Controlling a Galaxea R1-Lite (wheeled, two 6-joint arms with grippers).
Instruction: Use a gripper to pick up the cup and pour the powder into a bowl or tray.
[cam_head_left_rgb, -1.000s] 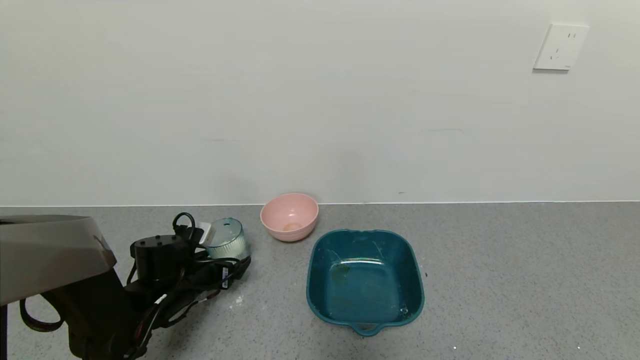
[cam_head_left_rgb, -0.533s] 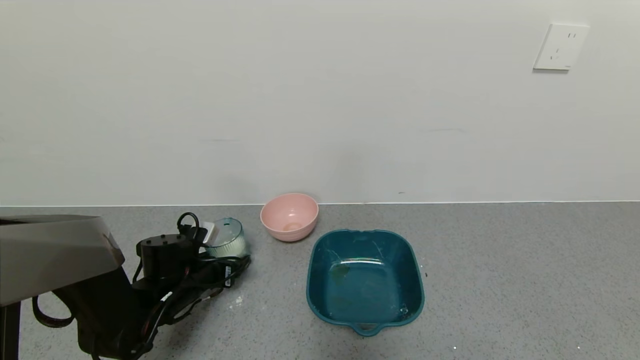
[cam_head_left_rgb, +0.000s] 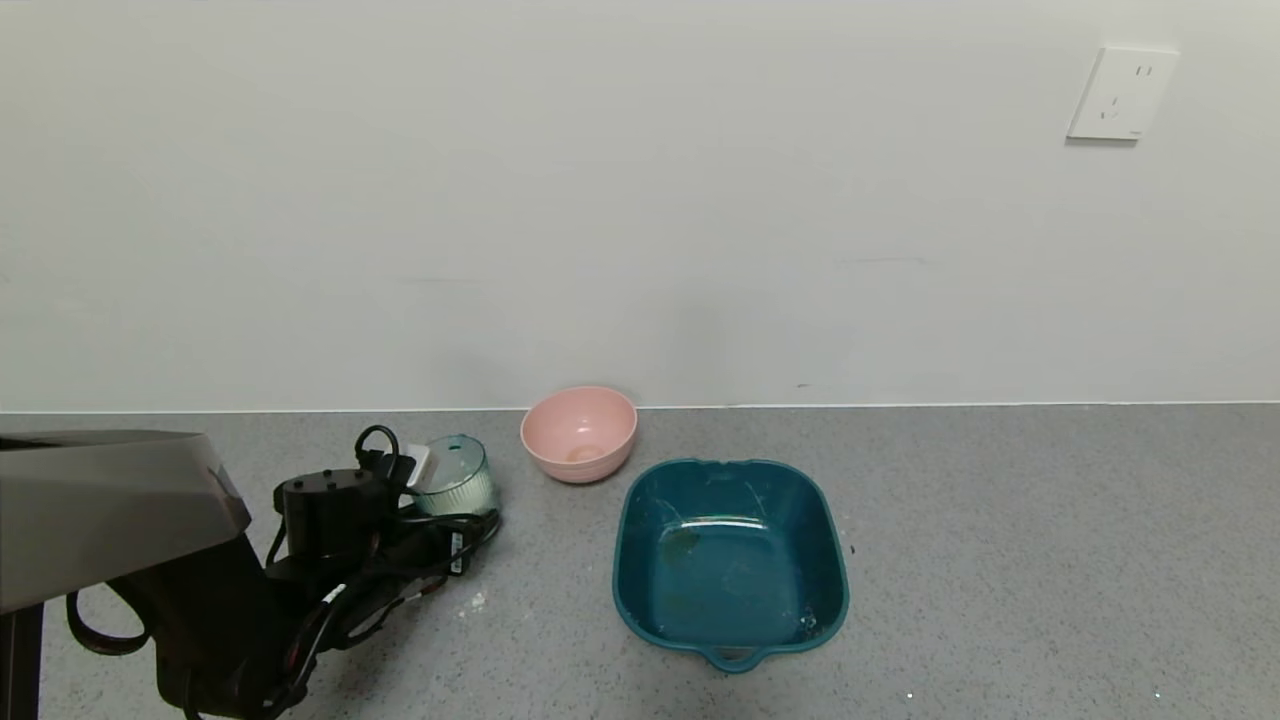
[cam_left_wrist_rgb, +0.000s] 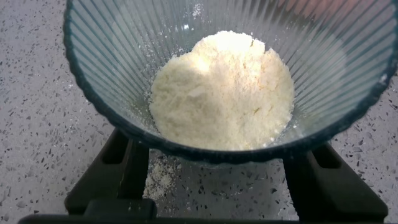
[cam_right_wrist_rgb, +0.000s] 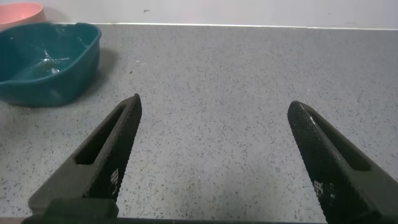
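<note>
The ribbed pale blue-green cup (cam_head_left_rgb: 456, 474) stands upright on the grey counter, left of the dark teal basin (cam_head_left_rgb: 730, 480). In the left wrist view the cup (cam_left_wrist_rgb: 112, 68) holds a heap of white powder (cam_left_wrist_rgb: 224, 90). My left gripper (cam_head_left_rgb: 440, 505) is low on the counter at the cup; its dark fingers (cam_left_wrist_rgb: 127, 171) have closed on either side of the cup's lower part, gripping it. My right gripper (cam_right_wrist_rgb: 214, 118) is open and empty over bare counter, out of the head view, with the basin (cam_right_wrist_rgb: 43, 62) farther off.
A small pink bowl (cam_head_left_rgb: 579, 432) stands by the wall between cup and basin. A little spilled powder (cam_head_left_rgb: 478, 601) lies on the counter near the left arm. The wall runs along the counter's back edge.
The left arm has hardly moved; its gripper has closed on the cup. The cup stays in place.
</note>
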